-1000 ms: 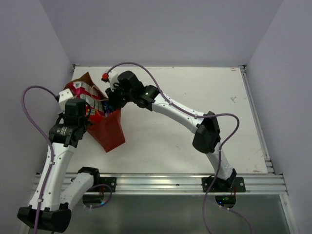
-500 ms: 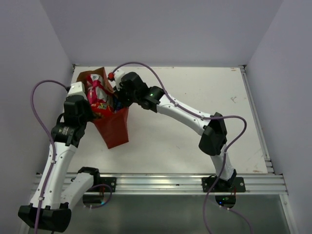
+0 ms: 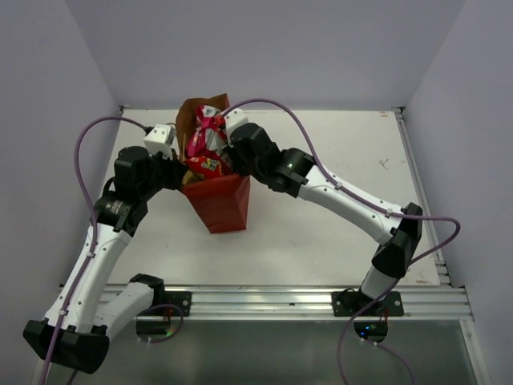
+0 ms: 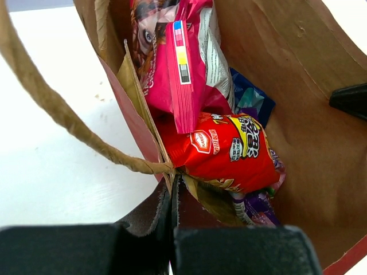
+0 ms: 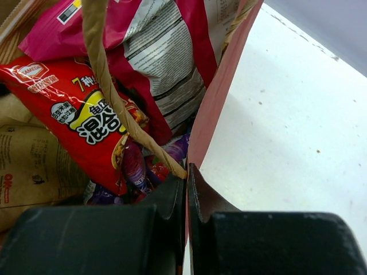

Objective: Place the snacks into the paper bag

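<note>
The paper bag [image 3: 224,204] hangs upright over the table, red-brown outside, kraft brown inside [image 4: 309,137]. My left gripper [image 3: 178,172] is shut on its left rim [image 4: 171,189]. My right gripper [image 3: 233,164] is shut on its right rim [image 5: 187,176], by a string handle [image 5: 109,86]. The snacks are inside. The pink-and-silver packet [image 4: 183,63] sticks out of the top [image 3: 207,138]. The red packet [image 4: 229,152] lies below it. The dark blue packet [image 4: 250,101], the purple one [image 4: 261,207] and the tan chips bag [image 5: 28,166] show deeper in.
The white table [image 3: 337,192] is walled at the back and at both sides. A metal rail [image 3: 264,301] runs along the near edge. The other string handle [image 4: 63,114] hangs loose over the table on the left.
Both grippers, still shut on the rims, have carried the bag from the far left corner to the right. The bag has turned more upright.
</note>
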You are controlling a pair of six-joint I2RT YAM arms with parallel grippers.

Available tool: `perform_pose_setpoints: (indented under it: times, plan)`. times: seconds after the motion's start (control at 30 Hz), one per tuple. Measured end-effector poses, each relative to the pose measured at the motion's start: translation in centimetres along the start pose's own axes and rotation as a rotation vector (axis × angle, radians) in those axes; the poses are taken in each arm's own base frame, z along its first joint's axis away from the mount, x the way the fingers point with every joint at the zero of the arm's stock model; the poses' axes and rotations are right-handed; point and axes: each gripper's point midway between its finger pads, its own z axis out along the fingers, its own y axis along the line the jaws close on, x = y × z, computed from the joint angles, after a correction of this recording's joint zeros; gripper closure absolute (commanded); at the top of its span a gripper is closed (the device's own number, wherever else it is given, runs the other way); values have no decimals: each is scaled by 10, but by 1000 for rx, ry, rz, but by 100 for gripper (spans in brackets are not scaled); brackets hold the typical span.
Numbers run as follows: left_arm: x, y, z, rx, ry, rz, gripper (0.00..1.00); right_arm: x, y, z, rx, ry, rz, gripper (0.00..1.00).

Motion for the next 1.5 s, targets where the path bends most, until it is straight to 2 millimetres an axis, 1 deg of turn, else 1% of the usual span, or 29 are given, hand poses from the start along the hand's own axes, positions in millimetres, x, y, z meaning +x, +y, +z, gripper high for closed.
perform_pose_setpoints:
  times: [0.1, 0.2, 0.43, 0.57, 0.67, 0.87, 1.1, 1.13, 1.17, 1.2, 1.23, 1.27, 1.33, 1.4, 1.5]
  plan:
    - [-3, -17, 9, 60, 6, 20, 100, 6, -13, -13, 43, 0, 12, 100]
    - [1, -35, 16, 104, 16, 45, 100, 15, -26, -24, 92, 13, 9, 100]
    - [17, -74, 27, 163, 58, 114, 100, 46, -52, -43, 179, 65, -3, 100]
    - [24, -88, 30, 170, 73, 137, 100, 59, -61, -49, 208, 82, 3, 100]
    - [29, -94, 31, 175, 76, 141, 100, 70, -66, -50, 220, 94, 15, 100]
    - [41, -100, 34, 175, 88, 143, 100, 91, -71, -48, 232, 117, 46, 100]
    - [43, -106, 38, 184, 67, 130, 99, 95, -79, -47, 248, 100, 85, 99]
    - [43, -107, 38, 184, 64, 130, 90, 95, -81, -47, 251, 100, 88, 93]
    - [42, -108, 39, 187, 61, 133, 79, 96, -82, -47, 253, 100, 91, 71]
    - [42, -109, 39, 189, 60, 137, 63, 96, -83, -47, 258, 100, 92, 58]
    - [42, -109, 40, 189, 58, 142, 52, 95, -86, -47, 264, 99, 92, 38]
    - [41, -110, 40, 191, 52, 142, 35, 94, -88, -48, 271, 95, 102, 31]
    - [37, -114, 41, 198, 38, 142, 29, 93, -93, -50, 277, 90, 95, 27]
    - [33, -120, 40, 207, 28, 146, 27, 89, -95, -54, 277, 80, 93, 26]
    - [17, -136, 34, 232, -8, 158, 22, 75, -98, -62, 270, 46, 94, 26]
